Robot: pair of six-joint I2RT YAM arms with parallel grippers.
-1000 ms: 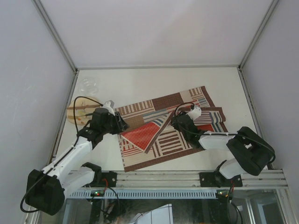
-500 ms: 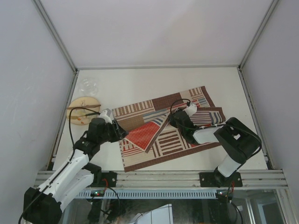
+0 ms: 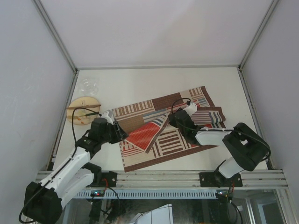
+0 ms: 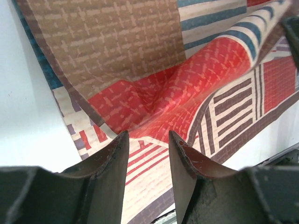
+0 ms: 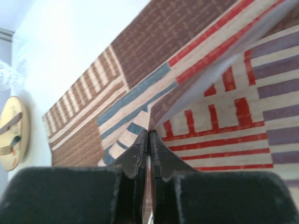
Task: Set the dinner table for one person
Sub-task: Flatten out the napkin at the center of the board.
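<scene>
The white dinner table bears a red, brown and blue striped placemat, crumpled, with its middle folded over. My right gripper is shut on a raised fold of the placemat; in the right wrist view its fingertips pinch the cloth edge between them. My left gripper hovers at the placemat's left edge. In the left wrist view it is open and empty above the red patch of the placemat.
A round wooden plate with cutlery on it lies at the left edge of the table, also in the right wrist view. A clear glass stands behind it. Aluminium rails edge the table.
My left gripper has drawn back a little toward the near edge, still open at the placemat's left edge. My right gripper has closed on the fold; its elbow has shifted.
</scene>
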